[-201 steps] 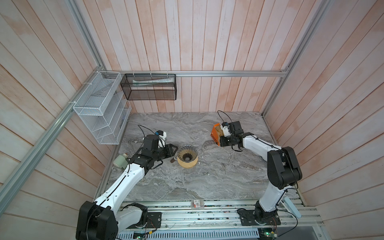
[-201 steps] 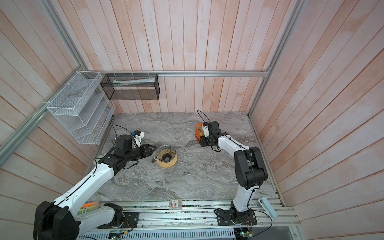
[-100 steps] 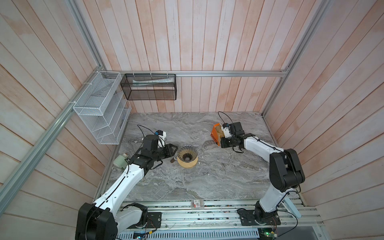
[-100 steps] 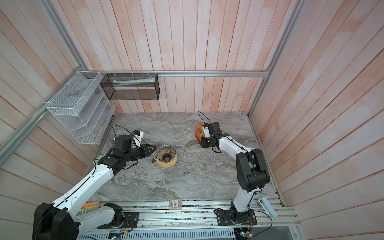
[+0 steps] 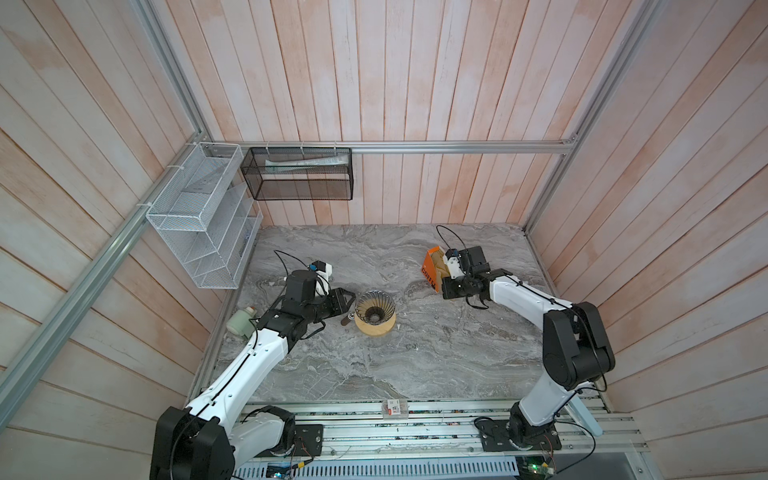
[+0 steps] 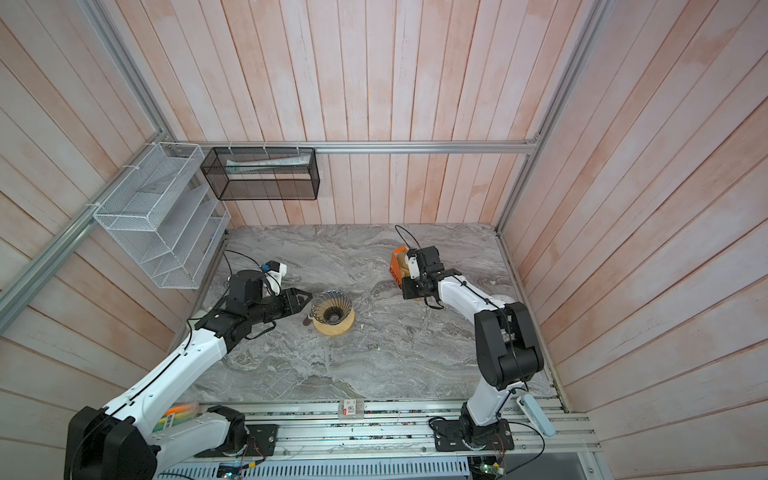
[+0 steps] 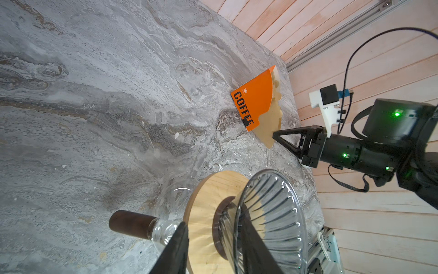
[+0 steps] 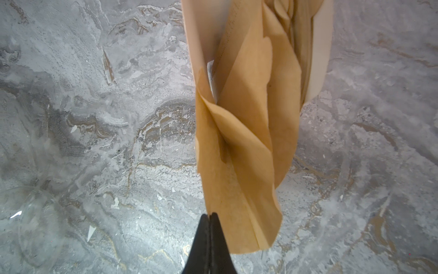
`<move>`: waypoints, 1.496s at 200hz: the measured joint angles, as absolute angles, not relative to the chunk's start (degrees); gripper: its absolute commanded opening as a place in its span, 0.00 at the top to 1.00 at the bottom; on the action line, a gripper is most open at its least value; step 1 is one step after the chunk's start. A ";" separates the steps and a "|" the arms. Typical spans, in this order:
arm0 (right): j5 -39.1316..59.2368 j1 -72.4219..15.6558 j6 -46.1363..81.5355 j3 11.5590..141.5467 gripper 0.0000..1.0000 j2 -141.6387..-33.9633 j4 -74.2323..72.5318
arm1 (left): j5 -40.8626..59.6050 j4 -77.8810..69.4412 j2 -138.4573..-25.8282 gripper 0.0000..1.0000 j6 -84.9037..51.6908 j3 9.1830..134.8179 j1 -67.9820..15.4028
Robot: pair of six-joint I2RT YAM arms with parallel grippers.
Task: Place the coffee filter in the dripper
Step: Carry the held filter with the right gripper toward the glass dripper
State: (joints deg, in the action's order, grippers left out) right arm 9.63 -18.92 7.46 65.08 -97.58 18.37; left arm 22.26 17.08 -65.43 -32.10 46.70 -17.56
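Note:
The dripper point(image 5: 376, 306) point(image 6: 331, 305) point(image 7: 270, 213), a clear ribbed cone, sits in a round wooden ring point(image 7: 206, 213) on a glass vessel at mid-table. My left gripper point(image 5: 349, 299) point(image 6: 305, 297) point(image 7: 213, 225) hovers part open just left of it, holding nothing. My right gripper point(image 5: 444, 289) point(image 6: 405, 289) point(image 7: 273, 136) point(image 8: 209, 214) is shut on the corner of a tan coffee filter point(image 8: 241, 154) point(image 7: 267, 132). The filter sticks partly out of the orange COFFEE box point(image 5: 430, 270) point(image 6: 397, 266) point(image 7: 253, 102).
The vessel's brown handle point(image 7: 130, 224) points away from the dripper. A pale green bottle point(image 5: 241, 326) lies at the table's left edge. A white wire rack point(image 5: 199, 216) and a black mesh basket point(image 5: 299, 174) hang on the walls. More tan filters fill the box.
The right arm's elbow has drifted slightly toward the right and the front, with the gripper still at the box. The left arm has not moved.

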 measured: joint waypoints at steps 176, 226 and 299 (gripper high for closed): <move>8.19 -20.75 9.39 58.81 1.00 -89.45 21.61 | 22.28 16.69 -64.66 0.60 -32.62 45.93 -17.56; 7.94 -21.93 9.72 58.76 1.00 -86.11 23.11 | 22.28 16.73 -64.10 0.60 -32.62 45.93 -17.56; 6.61 -26.09 10.44 61.43 1.00 -82.74 28.77 | 21.37 18.94 -63.22 0.60 -32.03 46.09 -17.56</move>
State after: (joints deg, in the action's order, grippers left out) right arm 6.61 -26.09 10.44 61.43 -82.74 28.77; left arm 21.37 18.94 -63.22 -32.03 46.09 -17.56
